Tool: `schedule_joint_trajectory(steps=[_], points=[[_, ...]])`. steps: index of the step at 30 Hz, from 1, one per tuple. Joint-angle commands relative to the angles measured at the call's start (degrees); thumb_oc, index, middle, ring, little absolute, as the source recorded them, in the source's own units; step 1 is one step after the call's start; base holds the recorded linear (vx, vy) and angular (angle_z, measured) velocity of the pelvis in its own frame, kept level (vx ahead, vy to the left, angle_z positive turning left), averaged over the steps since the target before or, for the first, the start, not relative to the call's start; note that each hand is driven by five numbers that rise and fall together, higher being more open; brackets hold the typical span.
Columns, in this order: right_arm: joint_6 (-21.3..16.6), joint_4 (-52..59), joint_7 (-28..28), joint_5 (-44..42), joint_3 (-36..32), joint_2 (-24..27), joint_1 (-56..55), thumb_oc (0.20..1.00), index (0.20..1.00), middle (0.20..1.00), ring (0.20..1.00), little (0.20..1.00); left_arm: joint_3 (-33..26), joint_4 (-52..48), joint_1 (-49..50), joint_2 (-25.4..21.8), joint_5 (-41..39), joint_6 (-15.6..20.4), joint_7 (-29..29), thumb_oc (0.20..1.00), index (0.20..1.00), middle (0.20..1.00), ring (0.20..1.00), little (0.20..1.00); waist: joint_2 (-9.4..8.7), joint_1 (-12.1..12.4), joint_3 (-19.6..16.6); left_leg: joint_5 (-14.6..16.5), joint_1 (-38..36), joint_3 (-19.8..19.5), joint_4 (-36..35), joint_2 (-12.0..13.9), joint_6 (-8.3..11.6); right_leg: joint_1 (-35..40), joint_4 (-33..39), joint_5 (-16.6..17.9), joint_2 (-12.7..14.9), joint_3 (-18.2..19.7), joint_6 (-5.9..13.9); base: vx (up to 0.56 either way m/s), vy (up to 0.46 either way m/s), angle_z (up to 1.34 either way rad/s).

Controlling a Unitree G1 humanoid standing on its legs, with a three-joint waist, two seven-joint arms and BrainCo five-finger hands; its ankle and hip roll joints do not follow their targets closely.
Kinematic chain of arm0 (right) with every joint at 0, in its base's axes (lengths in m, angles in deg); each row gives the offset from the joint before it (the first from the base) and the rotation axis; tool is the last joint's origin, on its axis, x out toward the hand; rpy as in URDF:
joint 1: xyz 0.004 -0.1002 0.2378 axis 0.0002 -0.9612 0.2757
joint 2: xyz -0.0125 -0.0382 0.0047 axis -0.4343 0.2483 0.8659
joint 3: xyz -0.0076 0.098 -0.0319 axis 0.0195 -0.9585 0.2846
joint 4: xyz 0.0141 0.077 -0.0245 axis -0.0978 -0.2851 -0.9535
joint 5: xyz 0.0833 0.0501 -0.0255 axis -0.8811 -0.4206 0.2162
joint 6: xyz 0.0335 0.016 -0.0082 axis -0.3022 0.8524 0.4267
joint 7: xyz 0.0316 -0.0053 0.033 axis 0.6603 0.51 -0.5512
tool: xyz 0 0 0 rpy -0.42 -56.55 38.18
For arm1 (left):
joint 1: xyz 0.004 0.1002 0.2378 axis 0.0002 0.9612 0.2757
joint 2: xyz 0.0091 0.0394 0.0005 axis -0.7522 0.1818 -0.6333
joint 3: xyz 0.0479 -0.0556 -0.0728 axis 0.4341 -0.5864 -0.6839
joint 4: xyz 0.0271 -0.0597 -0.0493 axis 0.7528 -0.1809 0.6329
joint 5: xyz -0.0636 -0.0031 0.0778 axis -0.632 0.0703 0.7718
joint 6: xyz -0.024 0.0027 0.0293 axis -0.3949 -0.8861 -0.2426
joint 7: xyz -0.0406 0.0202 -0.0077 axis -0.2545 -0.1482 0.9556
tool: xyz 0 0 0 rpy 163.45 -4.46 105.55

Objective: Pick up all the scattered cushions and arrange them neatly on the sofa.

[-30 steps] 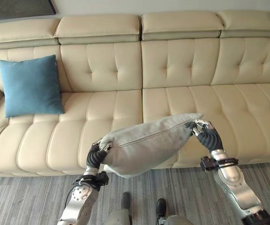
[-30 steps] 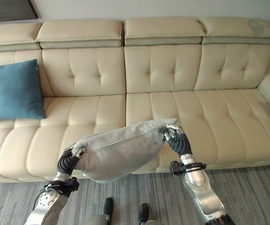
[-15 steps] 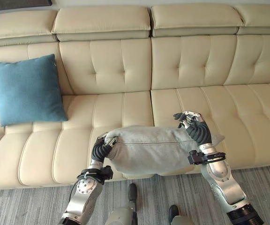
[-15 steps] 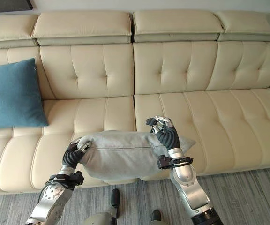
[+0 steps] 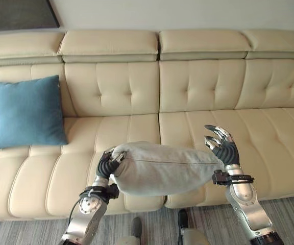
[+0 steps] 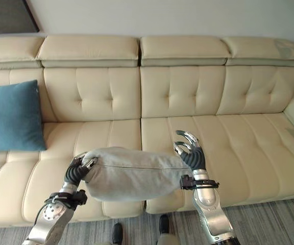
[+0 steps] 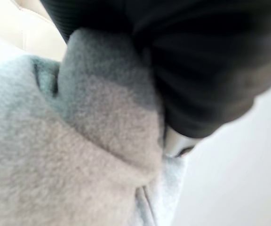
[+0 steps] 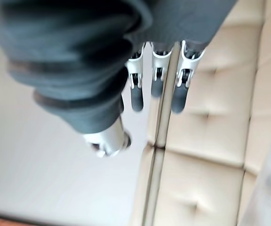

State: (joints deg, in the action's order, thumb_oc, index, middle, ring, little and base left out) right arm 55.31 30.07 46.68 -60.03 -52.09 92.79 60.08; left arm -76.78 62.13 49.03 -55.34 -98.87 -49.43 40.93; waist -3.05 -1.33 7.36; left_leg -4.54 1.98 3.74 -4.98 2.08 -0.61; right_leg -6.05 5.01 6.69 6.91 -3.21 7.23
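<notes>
Cream tufted leather sofa (image 5: 198,92) across the whole width, seams between seat sections near centre. Blue cushion (image 5: 27,112) propped upright against backrest at far left end, resting on seat. Grey cushion (image 5: 162,168) held flat in the air at front edge of seat, roughly over the centre seam, not set down.

Left hand (image 5: 107,164) clenched on the cushion's left corner, fabric bunched inside the curled fingers; confirmed by left wrist view, grey cloth (image 7: 79,141) pressed up against the hand's cover. Right hand (image 5: 222,148) released, fingers curved and spread, standing up at the cushion's right end; contact there, if any, at palm or wrist only.

Risk, as judged: weight carried by a single corner pinch, so cushion likely to sag, swing or slip off the seat front to the floor if let go here. Placement too far forward also leaves it lying flat, not neatly against the backrest.

Unclear: underside of grey cushion hidden; right palm contact not discernible; sofa ends cut off; any further scattered cushions out of frame.
</notes>
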Motion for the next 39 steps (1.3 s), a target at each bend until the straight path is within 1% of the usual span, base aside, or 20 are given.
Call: schedule_joint_trajectory(steps=[1, 4, 8, 9, 10, 15, 16, 18, 21, 22, 23, 25, 30, 31, 32, 35, 36, 37, 38, 39], points=[[-0.92, 1.65, 2.92, 3.18, -3.56, 0.75, 1.44, 1.0, 1.0, 1.0, 1.0, 1.0, -1.95, -5.08, -4.09, 0.33, 2.32, 5.09, 0.98, 0.2, 0.2, 0.2, 0.2, 0.2, 0.33, -1.03, -2.32, 7.0, -2.44, -0.72, 0.06, -1.13, 0.68, 5.8, -3.1, -8.98, 0.36, -1.28, 0.61, 0.07, -0.045, -0.06], [0.38, -0.97, 6.43, 4.86, -6.52, 0.22, 0.46, 1.0, 1.0, 1.0, 1.0, 1.0, -2.3, -5.77, -3.54, 0.6, 2.35, 4.46, 0.35, 0.2, 0.2, 0.2, 0.2, 0.2, 0.54, -1.19, -2.89, 7.45, -2.93, -1.14, -0.02, -1.14, 0.89, 7.53, -1.9, -9.3, 0.16, -1.88, 0.43, 0.05, -0.022, 0.0], [0.39, -3.99, 6.71, 2.61, -6.38, -0.84, 0.21, 1.0, 1.0, 1.0, 1.0, 1.0, -2.24, -6.14, -2.67, 0.49, 2.38, 4.14, 0.58, 0.2, 0.2, 0.2, 0.2, 0.2, 0.58, -1.12, -2.91, 7.69, -3.26, -1.41, -0.02, -1.05, 1.02, 8.39, -1.31, -9.42, 0.14, -2.13, 0.32, 0.02, -0.007, 0.06], [0.43, -4.86, 6.21, 1.48, -5.65, -1.25, 0.3, 1.0, 1.0, 1.0, 1.0, 1.0, -2.19, -6.26, -2.31, 0.52, 2.31, 4.0, 0.71, 0.2, 0.2, 0.2, 0.2, 0.2, 0.54, -0.98, -2.87, 7.74, -3.32, -1.54, -0.02, -1.08, 1.04, 8.61, -1.16, -9.42, 0.18, -2.21, 0.3, 0.01, 0.0, 0.1], [0.45, -7.85, 4.51, -1.88, -2.83, -2.32, 0.95, 1.0, 1.0, 1.0, 1.0, 1.0, -1.99, -6.5, -1.87, 0.49, 2.13, 3.78, 0.94, 0.2, 0.2, 0.2, 0.2, 0.2, 0.57, -0.59, -2.77, 7.8, -3.37, -1.77, -0.02, -1.13, 1.13, 8.93, -1.06, -9.49, 0.24, -2.25, 0.21, 0.01, 0.0, 0.12], [0.46, -11.33, 2.58, -5.87, 0.98, -3.89, 2.17, 1.0, 1.0, 1.0, 1.0, 1.0, -1.74, -6.41, -1.65, 0.75, 1.7, 3.45, 1.01, 0.2, 0.2, 0.2, 0.2, 0.2, 0.58, -0.24, -2.53, 7.75, -3.43, -1.92, -0.02, -1.14, 1.23, 9.18, -1.02, -9.58, 0.36, -2.47, 0.22, 0.0, 0.012, 0.13], [0.5, -13.04, 1.28, -8.72, 3.42, -5.06, 2.83, 1.0, 1.0, 1.0, 1.0, 1.0, -1.45, -6.3, -1.68, 0.87, 1.65, 3.36, 0.79, 0.2, 0.2, 0.2, 0.2, 0.2, 0.6, 0.04, -2.47, 7.71, -3.46, -2.01, -0.02, -1.16, 1.27, 9.27, -1.03, -9.65, 0.38, -2.56, 0.18, 0.01, 0.014, 0.04], [0.81, -15.17, -0.35, -11.0, 6.24, -6.16, 3.47, 1.0, 1.0, 1.0, 1.0, 1.0, -1.08, -6.28, -1.71, 0.88, 1.52, 3.32, 0.68, 0.2, 0.2, 0.2, 0.2, 0.2, 0.57, 0.31, -2.32, 7.65, -3.41, -2.17, -0.02, -1.17, 1.35, 9.34, -0.99, -9.68, 0.47, -2.67, 0.19, 0.0, 0.009, 0.02], [2.0, -18.47, -2.49, -15.67, 10.29, -7.6, 4.43, 1.0, 1.0, 1.0, 1.0, 1.0, -0.45, -6.24, -2.08, 0.83, 1.21, 2.96, 0.66, 0.2, 0.2, 0.2, 0.2, 0.2, 0.49, 0.86, -2.23, 7.57, -3.29, -2.35, -0.02, -1.22, 1.46, 9.32, -1.09, -9.65, 0.6, -2.93, 0.23, 0.0, 0.0, 0.0], [1.95, -18.56, -2.52, -15.72, 10.31, -7.61, 4.5, 1.0, 1.0, 1.0, 1.0, 1.0, -0.48, -6.24, -2.09, 0.81, 1.2, 2.96, 0.66, 0.2, 0.2, 0.2, 0.2, 0.2, 0.47, 0.83, -2.21, 7.57, -3.29, -2.36, -0.02, -1.22, 1.46, 9.33, -1.09, -9.66, 0.61, -2.94, 0.23, 0.0, 0.0, 0.0], [3.46, -19.66, -4.42, -17.79, 13.25, -7.86, 4.77, 1.0, 1.0, 1.0, 1.0, 1.0, 0.02, -6.03, -2.38, 0.76, 1.09, 2.6, 0.82, 0.2, 0.2, 0.2, 0.2, 0.2, 0.31, 1.11, -2.15, 7.49, -3.14, -2.46, -0.02, -1.26, 1.55, 9.28, -1.15, -9.72, 0.63, -3.0, 0.23, 0.0, 0.0, 0.0], [4.65, -20.92, -6.34, -19.88, 15.85, -8.14, 4.74, 1.0, 1.0, 1.0, 1.0, 1.0, 0.65, -5.98, -2.54, 0.76, 0.89, 2.3, 0.97, 0.2, 0.2, 0.2, 0.2, 0.2, 0.16, 1.44, -2.16, 7.42, -3.05, -2.64, -0.02, -1.27, 1.64, 9.34, -1.19, -9.72, 0.66, -3.11, 0.18, 0.01, 0.006, 0.06], [5.53, -23.57, -9.05, -25.8, 19.03, -9.07, 5.54, 1.0, 1.0, 1.0, 1.0, 1.0, 1.62, -6.19, -2.88, 0.59, 0.08, 1.72, 1.37, 0.2, 0.2, 0.2, 0.2, 0.2, -0.07, 2.14, -2.15, 7.19, -2.85, -2.96, -0.02, -1.3, 1.77, 9.23, -1.39, -9.68, 0.76, -3.49, 0.22, 0.0, 0.006, 0.09], [5.94, -24.51, -10.24, -28.29, 20.34, -9.71, 5.53, 1.0, 1.0, 1.0, 1.0, 1.0, 2.1, -6.13, -3.0, 0.53, -0.37, 1.58, 1.82, 0.2, 0.2, 0.2, 0.2, 0.2, -0.21, 2.49, -2.12, 7.15, -2.66, -3.09, -0.02, -1.33, 1.84, 9.2, -1.35, -9.66, 0.79, -3.57, 0.27, 0.0, 0.0, 0.0], [5.92, -24.53, -10.26, -28.31, 20.34, -9.72, 5.54, 1.0, 1.0, 1.0, 1.0, 1.0, 2.09, -6.12, -3.0, 0.52, -0.37, 1.58, 1.83, 0.2, 0.2, 0.2, 0.2, 0.2, -0.22, 2.48, -2.13, 7.15, -2.65, -3.09, -0.02, -1.34, 1.84, 9.19, -1.35, -9.67, 0.79, -3.57, 0.27, 0.0, 0.0, 0.0], [7.61, -27.79, -14.35, -38.21, 23.29, -11.92, 5.41, 1.0, 1.0, 1.0, 1.0, 1.0, 2.84, -5.73, -3.08, 0.94, -1.34, 0.92, 2.75, 0.2, 0.2, 0.2, 0.2, 0.2, -0.41, 3.21, -1.96, 7.08, -2.35, -3.19, -0.02, -1.43, 2.04, 9.0, -1.32, -9.65, 0.86, -3.64, 0.32, 0.0, 0.0, 0.0], [7.6, -27.84, -14.38, -38.24, 23.29, -11.93, 5.44, 1.0, 1.0, 1.0, 1.0, 1.0, 2.83, -5.73, -3.08, 0.93, -1.34, 0.92, 2.76, 0.2, 0.2, 0.2, 0.2, 0.2, -0.42, 3.21, -1.96, 7.09, -2.34, -3.19, -0.02, -1.43, 2.04, 8.99, -1.32, -9.66, 0.86, -3.64, 0.32, 0.0, 0.0, 0.0], [7.98, -28.81, -16.09, -41.31, 24.56, -12.61, 5.47, 0.313, 0.313, 0.313, 0.313, 0.313, 2.87, -5.49, -3.2, 1.15, -2.17, 0.87, 3.4, 0.2, 0.2, 0.2, 0.2, 0.2, -0.48, 3.59, -1.76, 7.01, -2.23, -3.25, -0.02, -1.43, 2.15, 8.9, -1.31, -9.61, 0.88, -3.84, 0.35, 0.0, 0.0, 0.0], [8.32, -29.46, -16.65, -42.1, 24.97, -12.88, 5.29, 0.2, 0.2, 0.2, 0.2, 0.2, 2.92, -5.43, -3.2, 1.23, -2.49, 0.74, 3.81, 0.2, 0.2, 0.2, 0.2, 0.2, -0.53, 3.78, -1.66, 7.02, -2.16, -3.29, -0.02, -1.42, 2.2, 8.9, -1.3, -9.62, 0.89, -3.93, 0.36, -0.01, 0.004, 0.03], [8.42, -29.63, -17.26, -43.28, 25.41, -13.16, 5.08, 0.2, 0.2, 0.2, 0.2, 0.2, 2.98, -5.28, -3.23, 1.29, -2.93, 0.7, 4.08, 0.2, 0.2, 0.2, 0.2, 0.2, -0.56, 3.95, -1.58, 7.02, -2.15, -3.32, -0.02, -1.41, 2.25, 8.91, -1.25, -9.62, 0.89, -4.02, 0.37, 0.0, 0.001, 0.03]])
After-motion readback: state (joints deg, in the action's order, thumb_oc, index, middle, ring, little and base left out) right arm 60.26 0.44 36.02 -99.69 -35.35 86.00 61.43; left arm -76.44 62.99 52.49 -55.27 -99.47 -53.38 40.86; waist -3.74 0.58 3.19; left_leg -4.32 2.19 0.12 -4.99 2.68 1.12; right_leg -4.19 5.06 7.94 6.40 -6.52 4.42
